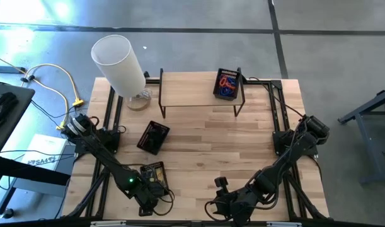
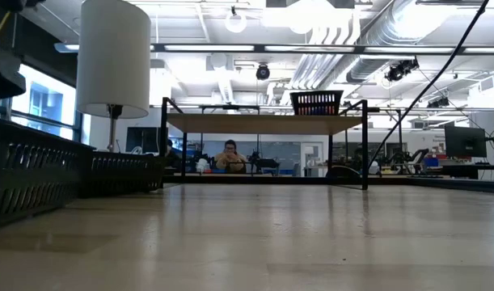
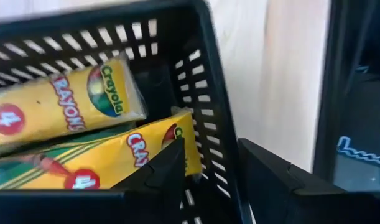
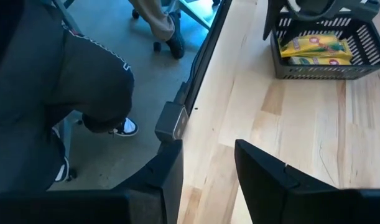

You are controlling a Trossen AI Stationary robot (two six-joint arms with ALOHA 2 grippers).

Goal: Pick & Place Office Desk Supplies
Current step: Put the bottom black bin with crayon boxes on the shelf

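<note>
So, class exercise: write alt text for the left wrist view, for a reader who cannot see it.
Yellow crayon boxes lie inside a black slotted basket, seen close up. The left gripper has one dark finger inside the basket wall and one outside it, over the light wooden table.
</note>
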